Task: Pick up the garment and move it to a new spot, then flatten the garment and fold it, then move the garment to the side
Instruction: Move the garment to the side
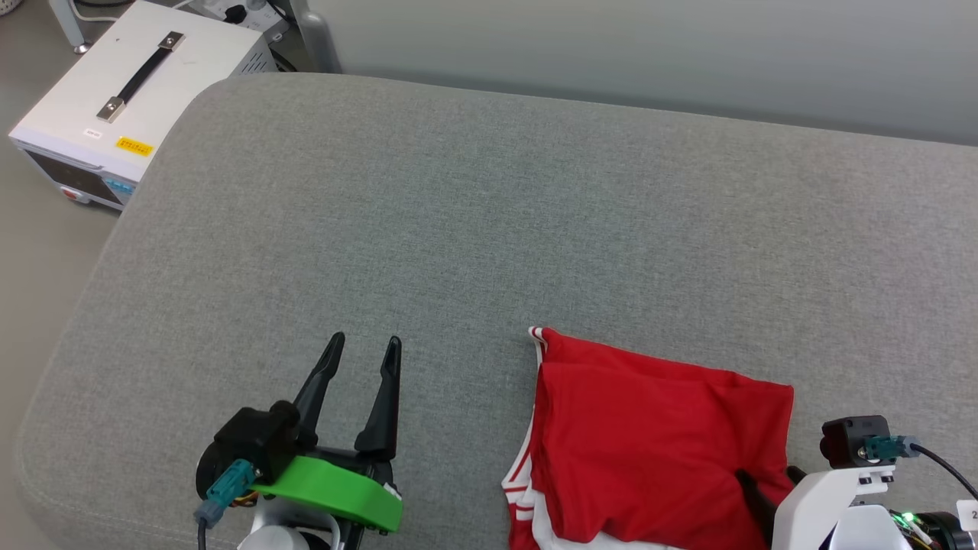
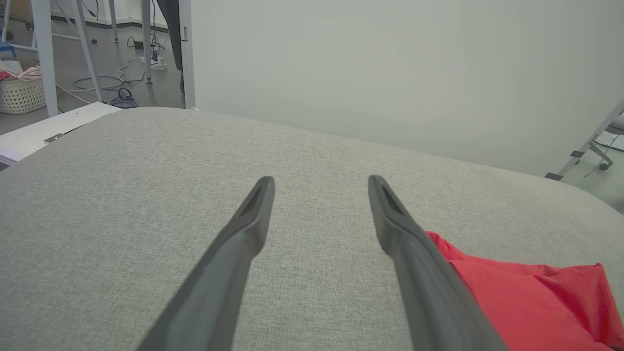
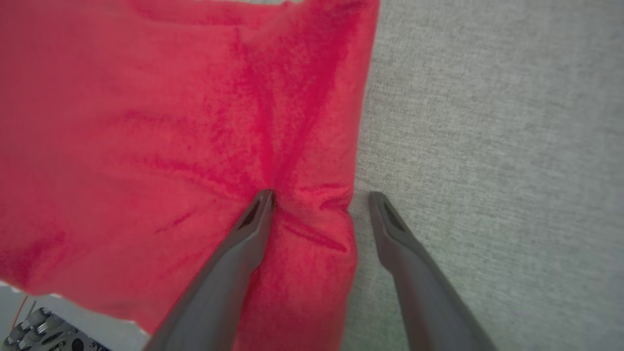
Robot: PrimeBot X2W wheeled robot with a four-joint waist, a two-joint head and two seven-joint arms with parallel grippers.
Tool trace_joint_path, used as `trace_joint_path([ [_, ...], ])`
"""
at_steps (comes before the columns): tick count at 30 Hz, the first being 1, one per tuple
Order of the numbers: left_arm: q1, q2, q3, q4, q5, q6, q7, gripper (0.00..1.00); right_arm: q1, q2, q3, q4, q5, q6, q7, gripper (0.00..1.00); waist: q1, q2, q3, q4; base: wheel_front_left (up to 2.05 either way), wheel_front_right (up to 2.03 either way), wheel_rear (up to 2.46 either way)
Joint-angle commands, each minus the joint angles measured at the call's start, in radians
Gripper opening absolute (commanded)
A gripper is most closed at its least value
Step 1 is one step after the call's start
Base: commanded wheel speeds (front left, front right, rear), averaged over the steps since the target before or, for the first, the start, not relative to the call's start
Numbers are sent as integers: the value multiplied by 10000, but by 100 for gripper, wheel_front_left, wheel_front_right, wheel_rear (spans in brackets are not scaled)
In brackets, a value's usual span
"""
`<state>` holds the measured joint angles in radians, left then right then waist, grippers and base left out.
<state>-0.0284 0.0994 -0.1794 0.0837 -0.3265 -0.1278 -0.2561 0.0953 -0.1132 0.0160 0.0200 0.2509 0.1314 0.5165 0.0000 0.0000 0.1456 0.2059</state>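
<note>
The garment (image 1: 657,435) lies folded into a red bundle at the lower right of the grey cushion (image 1: 474,214), with white and striped trim along its left edge. My right gripper (image 1: 772,481) stands open over the garment's right edge. In the right wrist view its (image 3: 319,197) left finger presses into the garment (image 3: 170,122), creasing it, and the right finger rests on bare cushion just past the hem. My left gripper (image 1: 365,345) stands open above bare cushion, well left of the garment. The left wrist view shows my left gripper (image 2: 320,181) holding nothing, with the garment (image 2: 526,302) at lower right.
A white box with a black handle (image 1: 130,84) stands on the floor past the cushion's rounded back-left corner. A pale wall runs behind the cushion. A woven basket (image 2: 19,92), cables and metal legs are on the floor beyond.
</note>
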Motion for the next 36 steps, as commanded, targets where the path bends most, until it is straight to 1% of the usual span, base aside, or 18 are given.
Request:
trace_joint_path([
  [1,-230,-40,15,4,-50,-28,-57,100,-141,28,89,238,-2,-7,163,100,0,0,90,73,0,0,0],
  [3,-265,-44,0,24,-46,-28,-57,100,-221,5,243,500,-2,-7,337,100,0,0,122,92,0,0,0],
  [4,-277,-45,-14,40,-47,-28,-57,100,-252,-4,306,615,18,-7,409,85,0,0,132,97,0,0,0],
  [5,-291,-42,-45,56,-48,-28,-57,100,-296,-47,413,732,15,-7,466,18,0,0,140,99,0,0,0],
  [6,-310,-31,-97,33,-51,-28,-57,100,-336,-91,497,798,6,-7,472,18,0,0,142,93,0,0,0],
  [7,-331,-25,-159,-37,-70,-28,-57,100,-384,-144,584,862,-4,-7,453,0,0,0,138,82,0,0,0],
  [10,-322,23,-313,-183,-173,-28,-57,100,-538,-283,687,878,-18,-7,302,0,0,0,111,-29,0,0,0],
  [14,-243,166,-492,-140,-174,-28,-57,100,-790,-701,869,655,-260,-7,98,0,0,0,-13,-342,0,0,0],
  [18,-124,207,-562,-131,-180,-28,-57,100,-1071,-1321,1266,199,-525,-7,67,0,0,0,-198,-880,0,0,0],
  [20,-43,220,-610,-159,-164,-28,-57,100,-1226,-1765,1585,-77,-671,-7,132,0,0,0,-286,-1247,0,0,0],
  [24,57,183,-734,-328,-225,-28,-57,100,-1698,-2982,2394,-637,-897,-7,356,0,0,0,-337,-2135,0,0,0],
  [26,56,158,-822,-444,-259,-28,-57,100,-2032,-3750,2796,-894,-909,-7,444,0,0,0,-288,-2674,0,0,0],
  [29,-83,151,-1030,-587,-191,-28,-57,100,-2467,-4792,3210,-1095,-928,-7,527,0,0,0,-111,-3286,0,0,0],
  [34,-522,274,-1507,-986,-30,-28,-57,100,-3227,-6350,3563,-882,-656,-7,428,0,0,0,574,-4269,0,0,0],
  [36,-725,375,-1666,-1122,33,-28,-57,100,-3502,-6787,3635,-634,-509,-7,258,0,0,0,887,-4565,0,0,0],
])
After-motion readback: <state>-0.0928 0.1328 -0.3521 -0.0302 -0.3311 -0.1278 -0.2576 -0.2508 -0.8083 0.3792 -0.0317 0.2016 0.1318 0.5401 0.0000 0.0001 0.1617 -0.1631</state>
